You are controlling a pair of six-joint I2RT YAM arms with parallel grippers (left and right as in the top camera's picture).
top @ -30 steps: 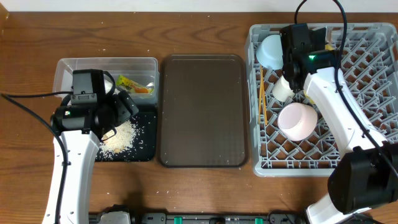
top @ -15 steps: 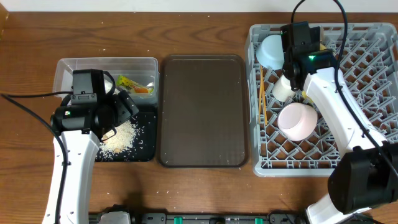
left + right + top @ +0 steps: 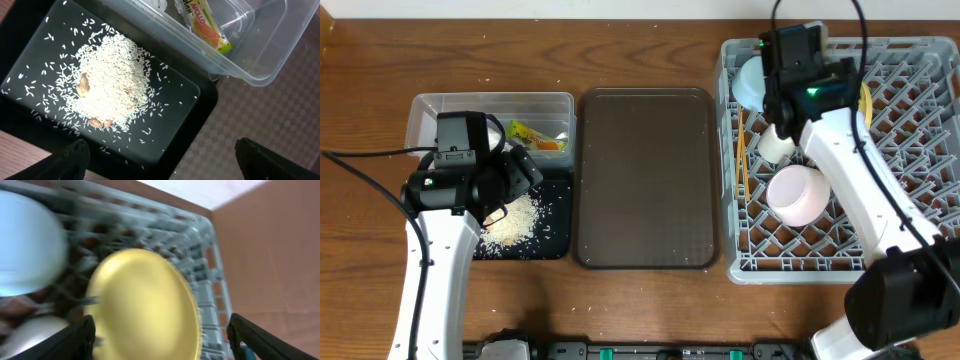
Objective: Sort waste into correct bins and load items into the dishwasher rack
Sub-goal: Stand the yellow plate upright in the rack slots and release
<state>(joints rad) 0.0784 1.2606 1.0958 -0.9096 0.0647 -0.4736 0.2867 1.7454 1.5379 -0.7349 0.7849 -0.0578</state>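
Since a second earlier the right hand [image 3: 160, 345] had opened wide and shifted toward the dishwasher rack's [image 3: 930, 200] far edge; the yellow plate [image 3: 145, 300] stood just beyond its fingers [image 3: 80, 342].

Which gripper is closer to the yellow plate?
Right: the right gripper is just above the yellow plate; the left gripper is far off over the black tray.

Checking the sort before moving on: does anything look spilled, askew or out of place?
Nothing serious stands out. The rice is heaped in the black tray, with loose grains scattered around the heap but seemingly inside the rim. The wrapper lies in the clear tub. The yellow plate sits in the rack.
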